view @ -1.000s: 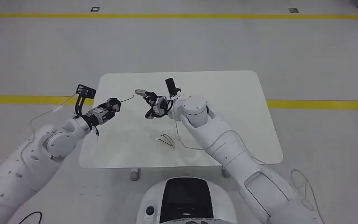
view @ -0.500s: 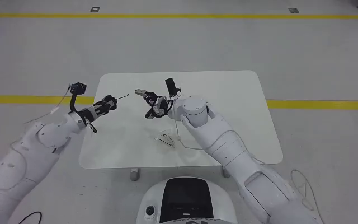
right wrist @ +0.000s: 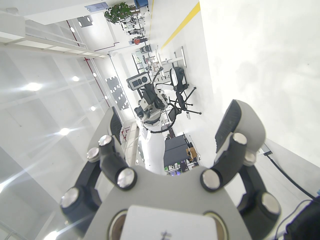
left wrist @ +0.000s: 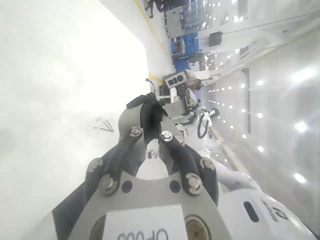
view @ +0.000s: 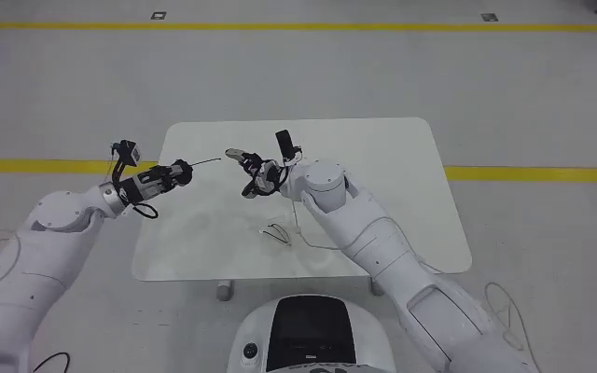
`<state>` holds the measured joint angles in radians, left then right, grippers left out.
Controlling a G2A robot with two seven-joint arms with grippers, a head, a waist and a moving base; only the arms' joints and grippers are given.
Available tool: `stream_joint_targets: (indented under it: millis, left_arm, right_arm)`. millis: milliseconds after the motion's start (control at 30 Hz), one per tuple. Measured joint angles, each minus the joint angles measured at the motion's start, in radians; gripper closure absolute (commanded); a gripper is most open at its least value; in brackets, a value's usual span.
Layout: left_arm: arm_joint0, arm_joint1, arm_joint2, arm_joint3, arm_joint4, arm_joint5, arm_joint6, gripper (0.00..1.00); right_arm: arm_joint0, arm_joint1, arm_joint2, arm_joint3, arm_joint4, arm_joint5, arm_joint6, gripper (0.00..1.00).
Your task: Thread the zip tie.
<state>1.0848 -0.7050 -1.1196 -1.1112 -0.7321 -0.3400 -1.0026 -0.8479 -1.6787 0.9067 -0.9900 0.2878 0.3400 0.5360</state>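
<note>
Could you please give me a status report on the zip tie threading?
Left gripper shut on thin black zip tie. Right gripper open, jaws empty, facing tie's tip. Thin dark strands on white table, apart from both.

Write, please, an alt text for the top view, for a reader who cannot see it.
Seen from above, the left gripper holds a thin black zip tie over a white table, its free end pointing at the open right gripper, a small gap apart. A few thin black strands lie on the table nearer the robot.

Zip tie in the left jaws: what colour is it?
The zip tie is black, clearest in the top view.
</note>
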Motion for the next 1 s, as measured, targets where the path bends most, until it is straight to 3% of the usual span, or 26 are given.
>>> stream_joint_targets:
  millis: [200, 433, 500, 767, 867, 1000]
  left_arm:
    - [-0.004, -0.051, -0.061, 0.088, -0.069, 0.0, -0.169, 1.0]
    - [-0.006, -0.107, -0.115, 0.167, -0.121, 0.0, -0.285, 1.0]
    - [-0.008, -0.111, -0.12, 0.168, -0.121, 0.0, -0.309, 1.0]
    - [-0.007, -0.11, -0.118, 0.166, -0.12, 0.002, -0.299, 1.0]
    - [0.007, -0.113, -0.111, 0.152, -0.131, 0.039, -0.3, 1.0]
    - [0.028, -0.114, -0.107, 0.147, -0.217, 0.105, -0.391, 1.0]
  right_arm:
    - [0.0, 0.0, 0.0, 0.0, 0.0, 0.0, 0.0, 0.0]
    - [0.0, 0.0, 0.0, 0.0, 0.0, 0.0, 0.0, 0.0]
    - [0.0, 0.0, 0.0, 0.0, 0.0, 0.0, 0.0, 0.0]
    - [0.0, 0.0, 0.0, 0.0, 0.0, 0.0, 0.0, 0.0]
    - [-0.006, 0.002, -0.002, -0.004, -0.012, -0.012, -0.003, 0.0]
    - [-0.03, 0.022, 0.013, -0.004, -0.065, -0.104, 0.074, 0.0]
